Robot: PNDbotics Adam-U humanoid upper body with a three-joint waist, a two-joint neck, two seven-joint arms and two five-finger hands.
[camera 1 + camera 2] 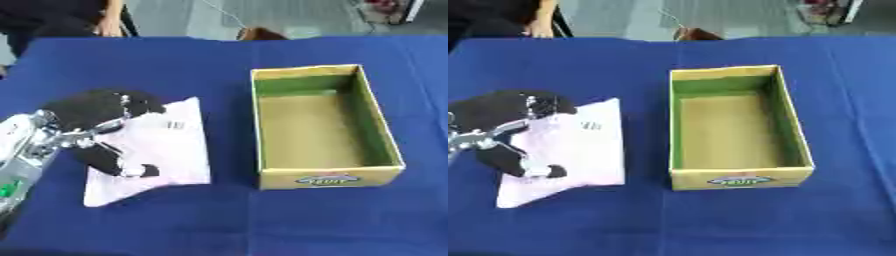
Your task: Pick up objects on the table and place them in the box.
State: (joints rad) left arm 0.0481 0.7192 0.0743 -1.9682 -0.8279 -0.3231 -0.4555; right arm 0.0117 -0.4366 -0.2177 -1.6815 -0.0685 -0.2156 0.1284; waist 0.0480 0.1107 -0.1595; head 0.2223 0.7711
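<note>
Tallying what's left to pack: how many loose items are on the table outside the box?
1: a pale pink packet lies flat on the blue table, left of the empty box, with the left hand above it. The hand may hide something beneath it.

My left robot hand (pixel 96 117) shows black, rounded along its back, with pale silver-white patches at the finger ends. Behind it my forearm (pixel 22 150) gleams silver, metal linkages at the wrist, one small green mark lower down.
</note>
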